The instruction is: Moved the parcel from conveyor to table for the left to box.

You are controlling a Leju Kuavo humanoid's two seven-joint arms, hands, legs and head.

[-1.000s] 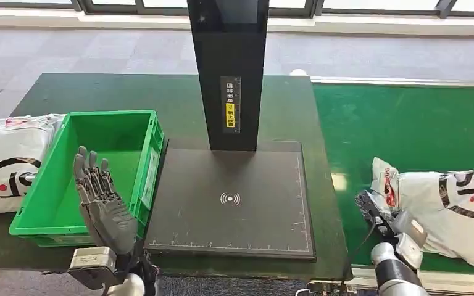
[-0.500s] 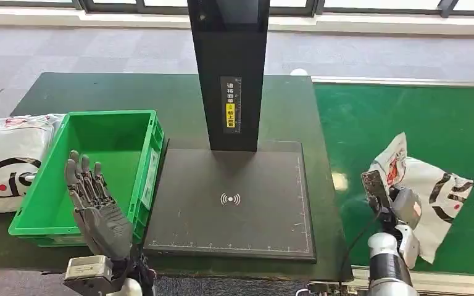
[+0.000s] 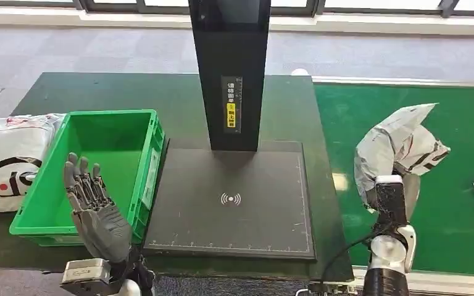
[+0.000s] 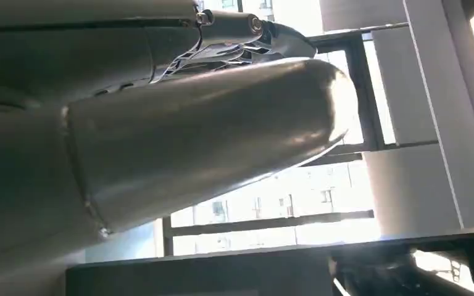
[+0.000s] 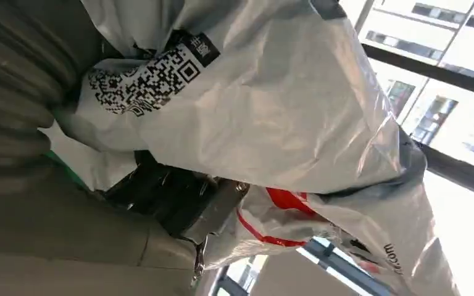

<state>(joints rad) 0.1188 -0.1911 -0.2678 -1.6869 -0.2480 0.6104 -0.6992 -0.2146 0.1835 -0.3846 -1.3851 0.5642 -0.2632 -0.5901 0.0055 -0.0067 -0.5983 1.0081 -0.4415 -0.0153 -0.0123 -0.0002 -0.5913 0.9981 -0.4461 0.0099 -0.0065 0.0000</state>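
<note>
Lifted off the green conveyor (image 3: 432,117) since a second ago, the grey parcel (image 3: 395,145) hangs crumpled at right, fingers of the right hand (image 3: 390,200) grasping it. Left hand (image 3: 95,206) hovers released by the green crate (image 3: 108,132) on the counter (image 3: 99,92).

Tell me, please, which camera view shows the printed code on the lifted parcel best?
The right wrist view: the code on the parcel is large and sharp there. In the head view the parcel looks small in the right robot hand, no code visible.
</note>
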